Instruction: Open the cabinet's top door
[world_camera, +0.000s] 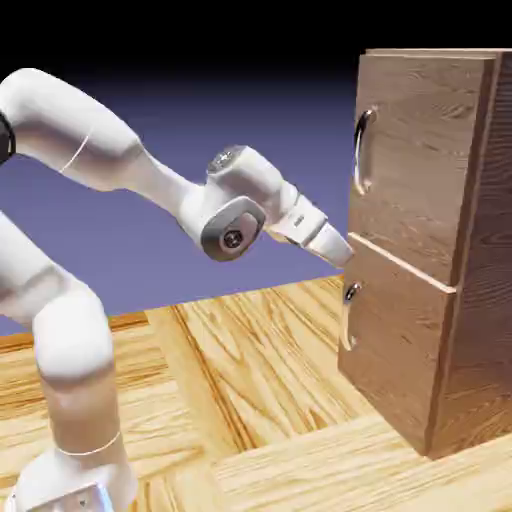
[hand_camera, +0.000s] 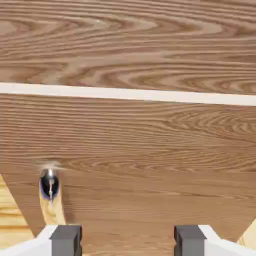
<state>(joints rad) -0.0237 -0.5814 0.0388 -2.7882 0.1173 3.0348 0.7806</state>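
The cabinet (world_camera: 480, 300) is a tall brown wood-grain box at the exterior view's right. Its top door (world_camera: 420, 150) is closed and carries a curved silver handle (world_camera: 362, 150) near its left edge. My gripper (world_camera: 345, 255) hovers close to the front, below that handle, at the seam between the two doors. It is open and holds nothing. In the hand view my gripper (hand_camera: 128, 242) shows two grey fingertips (hand_camera: 66, 240) wide apart over wood. The top door (hand_camera: 128, 45) lies above a pale seam (hand_camera: 128, 93).
The smaller lower door (world_camera: 395, 340) is closed, and its short silver handle (world_camera: 347, 320) sits just under my fingers. One end of that handle (hand_camera: 49, 184) appears at the hand view's lower left. The wooden tabletop (world_camera: 250, 380) spreads out before the cabinet.
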